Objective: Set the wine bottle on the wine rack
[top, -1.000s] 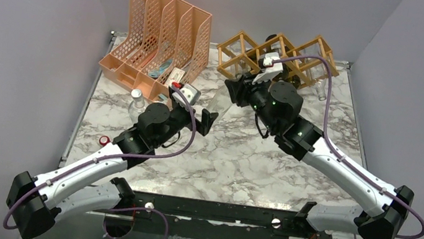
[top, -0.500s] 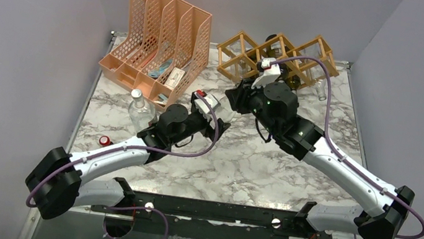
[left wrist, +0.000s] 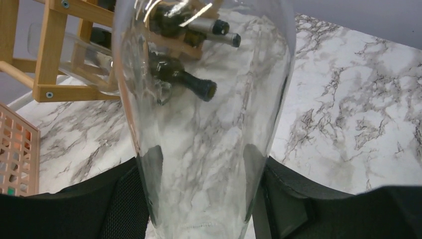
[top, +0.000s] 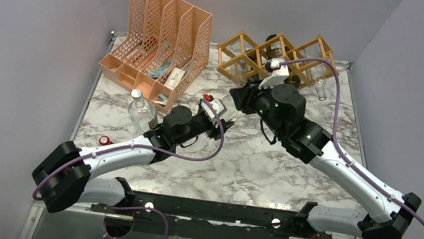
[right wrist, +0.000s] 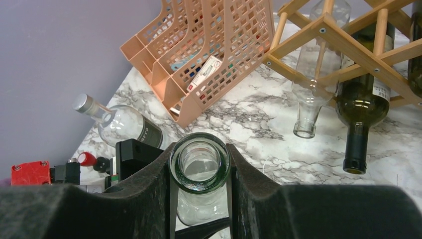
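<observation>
Reaching diagonally toward the wine rack (top: 278,57), both arms meet just in front of it, left gripper (left wrist: 201,186) pinching the wide body of the clear wine bottle (left wrist: 214,114), right gripper (right wrist: 199,172) clamped on its neck below the mouth.

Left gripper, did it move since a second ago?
Yes. The left gripper slid right, away from the small clear bottle, toward the right gripper and the wine bottle it holds.
</observation>
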Controlling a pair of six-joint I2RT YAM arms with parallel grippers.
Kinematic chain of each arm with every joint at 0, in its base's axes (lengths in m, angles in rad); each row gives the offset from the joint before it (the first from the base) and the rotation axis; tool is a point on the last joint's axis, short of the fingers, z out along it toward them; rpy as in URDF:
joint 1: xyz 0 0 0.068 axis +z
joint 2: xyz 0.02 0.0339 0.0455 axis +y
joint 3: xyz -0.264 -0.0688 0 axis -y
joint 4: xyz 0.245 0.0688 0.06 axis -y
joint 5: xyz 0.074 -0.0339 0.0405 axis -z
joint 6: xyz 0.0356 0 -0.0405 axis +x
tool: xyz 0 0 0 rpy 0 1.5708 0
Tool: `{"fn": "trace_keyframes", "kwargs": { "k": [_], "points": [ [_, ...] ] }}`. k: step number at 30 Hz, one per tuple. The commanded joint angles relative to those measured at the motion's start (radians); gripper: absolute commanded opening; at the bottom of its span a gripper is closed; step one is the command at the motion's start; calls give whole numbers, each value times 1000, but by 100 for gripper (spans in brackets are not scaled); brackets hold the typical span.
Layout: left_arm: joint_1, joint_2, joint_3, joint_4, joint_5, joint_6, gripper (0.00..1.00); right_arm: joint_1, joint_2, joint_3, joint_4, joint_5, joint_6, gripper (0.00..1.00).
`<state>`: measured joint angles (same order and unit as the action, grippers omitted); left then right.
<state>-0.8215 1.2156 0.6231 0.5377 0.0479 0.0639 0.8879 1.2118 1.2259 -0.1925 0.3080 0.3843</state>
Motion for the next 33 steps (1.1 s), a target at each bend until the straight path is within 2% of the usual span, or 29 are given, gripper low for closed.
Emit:
{"fn": "trace_keyframes", "kwargs": {
  "k": [1,2,3,4,6,8,11,16,19,22,28,33],
  "points": [
    [4,12,6,25,-36,50,27,6,-60,9,27,-23,44,3],
    [3,13,9,25,-45,64,17,6,-65,8,17,-20,44,8],
    [3,14,13,25,-52,84,3,6,-70,7,3,-21,41,18],
    [3,17,19,25,-62,102,0,5,-77,6,-15,-24,35,26],
    [3,23,31,28,-78,154,0,6,-95,1,-55,-27,17,54],
    [3,33,49,35,-82,213,0,6,-119,-6,-96,-34,-9,66],
    [2,55,83,44,-48,359,0,6,-161,3,-180,-34,-32,70],
    [-1,54,77,44,42,654,0,6,-196,70,-316,-28,-61,71],
    [-2,36,61,44,131,800,0,6,-197,110,-390,-19,-85,71],
    [-1,29,48,45,233,1013,0,6,-202,125,-440,-14,-117,71],
    [-1,72,110,44,288,1272,0,6,-222,96,-483,-54,-156,74],
    [-2,98,169,44,302,1376,0,6,-228,57,-498,-123,-156,75]
  ]
}}
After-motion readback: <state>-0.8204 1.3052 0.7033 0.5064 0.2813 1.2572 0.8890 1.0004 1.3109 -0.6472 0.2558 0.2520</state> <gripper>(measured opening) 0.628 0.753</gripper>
